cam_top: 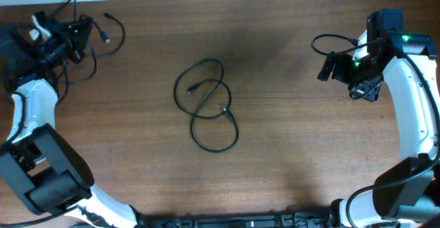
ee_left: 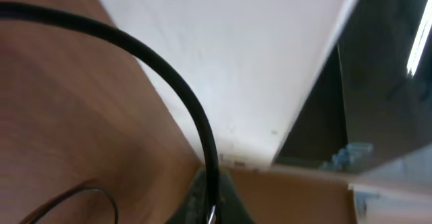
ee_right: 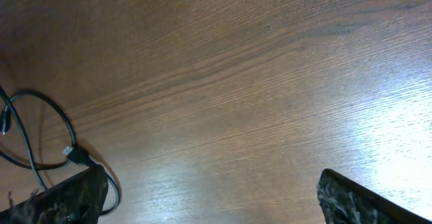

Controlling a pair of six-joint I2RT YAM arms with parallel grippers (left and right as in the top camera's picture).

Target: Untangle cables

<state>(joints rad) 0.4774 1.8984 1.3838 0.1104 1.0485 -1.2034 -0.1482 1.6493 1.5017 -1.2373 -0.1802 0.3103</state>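
- Cable work looks partway through. One looped cable lies alone at the centre of the table in the overhead view, crossing itself in a rough figure-of-eight, with both plug ends inside the coil.
- A second cable curls at the upper left of the overhead frame, just beside the left gripper and well apart from the central loop.
- In the left wrist view the left gripper is pressed together on this second cable. The cable arcs from the upper left of the frame down into the jaws at bottom centre. A white wall fills the background.
- The right gripper hovers at the upper right of the overhead frame, far from either cable.
- Its own camera shows the right gripper spread wide with only bare wood between the fingers. A bend of black cable with a plug sits at the lower left of that frame, probably the central loop.
- Judged step: the two cables seem separated, and the central one remains knotted over itself.
- Next move, as I read it: the free right arm should reach to frame centre, pinch one plug end, and draw it outward so the crossings slide open. It should pull low and slowly, or the loops could cinch tighter.
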